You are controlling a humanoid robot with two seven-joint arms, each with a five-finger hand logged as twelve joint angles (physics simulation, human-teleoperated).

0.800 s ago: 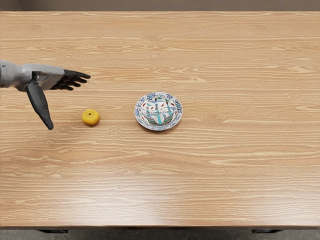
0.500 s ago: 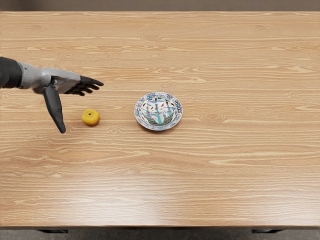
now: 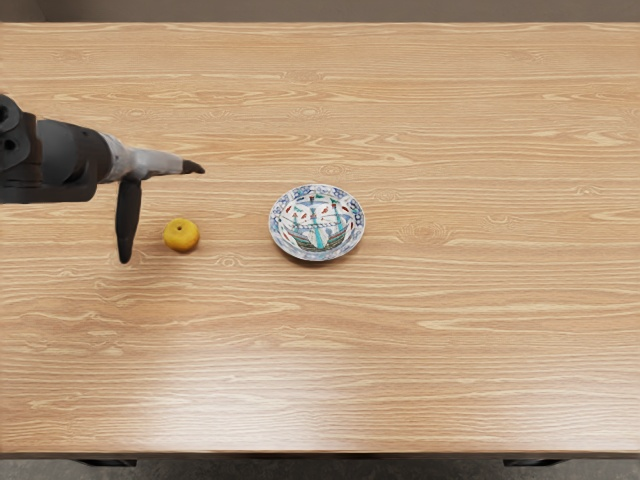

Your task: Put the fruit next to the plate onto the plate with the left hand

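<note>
Head view: round orange fruit sits on the table, left of the patterned plate, near but apart; no long axis or pointing direction to tell. Left hand hovers behind the fruit, fingers straight rightward, thumb down, holding nothing.

My left hand was pale grey, and its fingers and thumb were black. My arm behind it was dark grey, almost black. The fruit was yellow-orange all over. The plate was white, with a blue pattern going round its rim. Inside it had blue-green shapes and little red and dark marks painted on. The table was light brown wood, with darker wavy lines running across it from side to side.
</note>
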